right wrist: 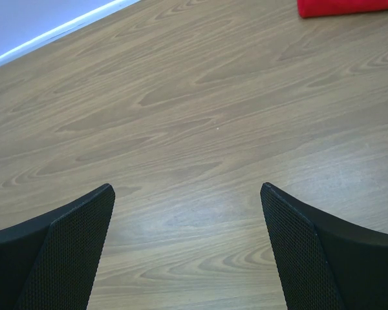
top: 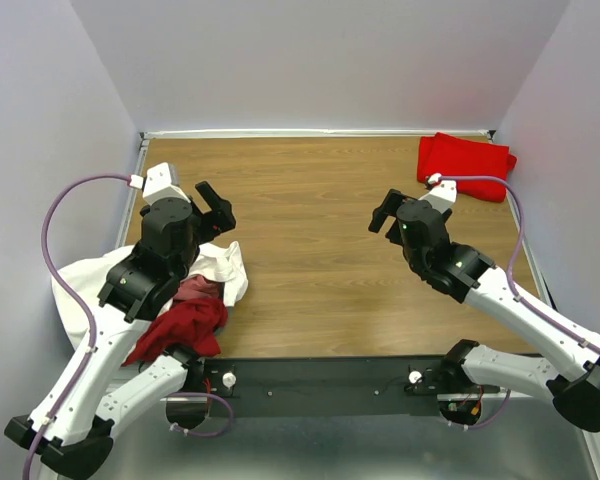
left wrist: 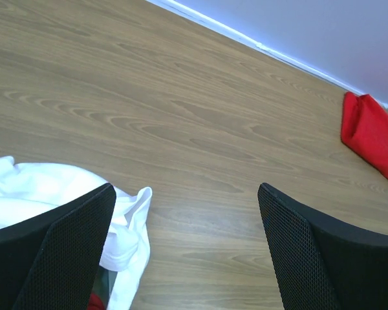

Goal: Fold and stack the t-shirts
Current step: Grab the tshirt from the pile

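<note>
A folded red t-shirt lies at the table's far right corner; it also shows in the left wrist view as the red t-shirt and at the top edge of the right wrist view as the red t-shirt. At the left front, a crumpled white t-shirt and a dark red t-shirt lie in a heap, partly under the left arm. My left gripper hovers open just beyond the heap, the white t-shirt by its left finger. My right gripper hangs open over bare wood, nothing between its fingers.
The wooden table is boxed in by pale walls at the back and both sides. Part of the white t-shirt in the heap juts past the table's left edge. The black base rail runs along the near edge.
</note>
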Controlling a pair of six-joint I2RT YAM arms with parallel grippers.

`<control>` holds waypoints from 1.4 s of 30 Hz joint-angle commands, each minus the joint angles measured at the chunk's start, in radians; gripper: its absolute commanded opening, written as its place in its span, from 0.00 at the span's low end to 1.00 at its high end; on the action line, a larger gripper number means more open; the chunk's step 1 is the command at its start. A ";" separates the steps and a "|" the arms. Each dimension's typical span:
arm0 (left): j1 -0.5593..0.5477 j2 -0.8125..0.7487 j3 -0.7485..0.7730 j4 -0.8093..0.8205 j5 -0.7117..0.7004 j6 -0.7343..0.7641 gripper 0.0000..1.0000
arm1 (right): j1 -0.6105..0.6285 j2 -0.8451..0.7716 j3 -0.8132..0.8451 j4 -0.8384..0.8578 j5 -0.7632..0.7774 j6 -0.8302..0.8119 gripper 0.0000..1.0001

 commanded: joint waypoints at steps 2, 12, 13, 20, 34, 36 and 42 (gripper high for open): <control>0.007 0.014 0.030 -0.083 -0.099 -0.044 0.98 | -0.004 -0.014 0.005 -0.028 0.040 0.001 1.00; 0.012 0.063 0.062 -0.367 -0.263 -0.317 0.98 | -0.005 0.032 -0.024 -0.029 0.043 0.031 1.00; 0.013 0.068 0.056 -0.414 -0.263 -0.333 0.98 | -0.004 0.038 -0.029 -0.029 0.042 0.045 1.00; 0.120 0.045 0.015 -0.475 -0.197 -0.380 0.98 | -0.005 0.107 -0.052 -0.029 0.020 0.082 1.00; 0.205 0.094 -0.028 -0.442 -0.336 -0.426 0.98 | -0.019 0.093 -0.074 -0.025 -0.009 0.103 1.00; 0.210 0.094 -0.043 -0.406 -0.353 -0.400 0.98 | -0.019 0.082 -0.074 -0.025 -0.012 0.106 1.00; 0.227 0.137 -0.149 -0.295 -0.285 -0.371 0.97 | -0.021 0.050 -0.083 -0.023 -0.030 0.123 1.00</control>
